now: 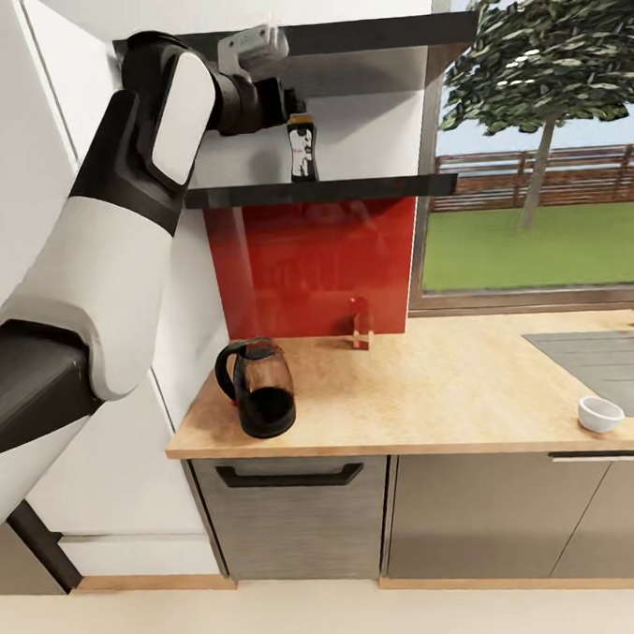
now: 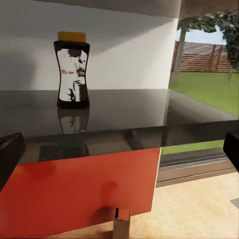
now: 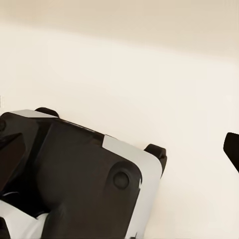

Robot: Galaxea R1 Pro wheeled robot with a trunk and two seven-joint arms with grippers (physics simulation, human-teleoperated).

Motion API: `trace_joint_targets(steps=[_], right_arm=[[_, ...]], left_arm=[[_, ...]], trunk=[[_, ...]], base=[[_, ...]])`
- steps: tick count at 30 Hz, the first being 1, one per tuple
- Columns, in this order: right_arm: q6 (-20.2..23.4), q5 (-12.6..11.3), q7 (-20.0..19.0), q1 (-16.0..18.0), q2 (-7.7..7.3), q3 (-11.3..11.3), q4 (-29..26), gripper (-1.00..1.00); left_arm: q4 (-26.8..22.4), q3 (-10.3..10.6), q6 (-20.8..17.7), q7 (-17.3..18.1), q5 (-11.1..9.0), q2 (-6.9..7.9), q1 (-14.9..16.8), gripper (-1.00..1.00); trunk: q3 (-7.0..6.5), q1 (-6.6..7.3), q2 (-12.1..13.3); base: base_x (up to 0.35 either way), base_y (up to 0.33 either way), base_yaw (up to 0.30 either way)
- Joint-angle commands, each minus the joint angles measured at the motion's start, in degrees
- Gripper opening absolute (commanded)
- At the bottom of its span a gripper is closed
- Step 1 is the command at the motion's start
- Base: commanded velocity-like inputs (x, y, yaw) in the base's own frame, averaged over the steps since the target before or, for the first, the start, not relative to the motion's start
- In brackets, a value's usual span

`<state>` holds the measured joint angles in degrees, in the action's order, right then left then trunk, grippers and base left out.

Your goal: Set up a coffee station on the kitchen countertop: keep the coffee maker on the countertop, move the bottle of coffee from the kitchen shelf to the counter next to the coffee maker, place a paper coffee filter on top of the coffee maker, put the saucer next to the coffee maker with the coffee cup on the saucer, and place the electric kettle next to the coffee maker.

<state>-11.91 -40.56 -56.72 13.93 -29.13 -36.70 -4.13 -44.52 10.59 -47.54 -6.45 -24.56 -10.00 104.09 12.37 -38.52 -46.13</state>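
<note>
step: fetching the bottle of coffee – the small dark jar with a yellow-tan lid and white label (image 1: 301, 149) – from the kitchen shelf, the thin glossy black wall board (image 1: 347, 189). Not gripped yet, by my read.
bottle location: standing on the shelf board, close to the wall, above the red backsplash panel (image 1: 314, 261). In the left wrist view the jar (image 2: 72, 69) sits ahead of the camera, well back on the glossy surface, clear of the fingertips.
bottle axis: long axis vertical, lid up, label facing out toward the wrist camera.
left gripper (image 1: 290, 103): raised to shelf height, just beside the jar's top. Claw spread wide – dark finger tips (image 2: 9, 154) sit at the far edges of the wrist view, nothing between them.
right gripper: finger tip (image 3: 232, 149) visible at the edge of its wrist view, over the robot's own base; cannot tell how wide it stands.
next move (judgement): advance the left claw level along the shelf so the fingers straddle the jar body, close, then lift clear.
counter: rounded smoky glass electric kettle with black base (image 1: 258, 388) on the light tan wood-grain kitchen countertop (image 1: 434, 385), near its left end; small white bowl-like piece (image 1: 601, 413) by the grey inset sink (image 1: 606, 356).
</note>
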Motion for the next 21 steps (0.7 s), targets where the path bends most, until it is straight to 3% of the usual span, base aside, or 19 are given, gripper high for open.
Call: trace_joint_targets(steps=[1, 3, 13, 18, 21], right_arm=[[-0.4, -0.3, -0.1, 0.0, -0.03, -0.5, 0.0, 1.00], [-0.4, -0.3, -0.1, 0.0, -0.02, -0.5, 0.0, 1.00], [-0.4, -0.3, -0.1, 0.0, 0.02, -0.5, 0.0, 1.00], [-0.4, -0.3, 0.0, 0.0, 0.03, -0.5, 0.0, 1.00], [-0.4, -0.3, -0.1, 0.0, 0.02, -0.5, 0.0, 1.00]], left_arm=[[1.0, 0.1, 0.5, -0.6, -0.7, 0.00, 0.1, 1.00], [4.3, 0.1, 3.8, -0.5, -0.8, 0.00, 0.1, 1.00], [5.9, 0.7, 6.1, -0.5, -0.9, 0.00, 0.0, 1.00], [6.1, 3.2, 11.0, -0.5, -0.9, 0.00, -0.2, 1.00], [7.1, 5.8, 14.1, -0.6, -0.9, 0.00, -0.3, 1.00]], trunk=[[0.08, 0.00, -0.1], [0.08, 0.00, -0.1], [0.08, 0.00, -0.1], [0.08, 0.00, -0.1], [0.08, 0.00, -0.1]], base=[[0.000, 0.000, 0.000], [0.000, 0.000, 0.000], [0.000, 0.000, 0.000], [0.000, 0.000, 0.000], [0.000, 0.000, 0.000]])
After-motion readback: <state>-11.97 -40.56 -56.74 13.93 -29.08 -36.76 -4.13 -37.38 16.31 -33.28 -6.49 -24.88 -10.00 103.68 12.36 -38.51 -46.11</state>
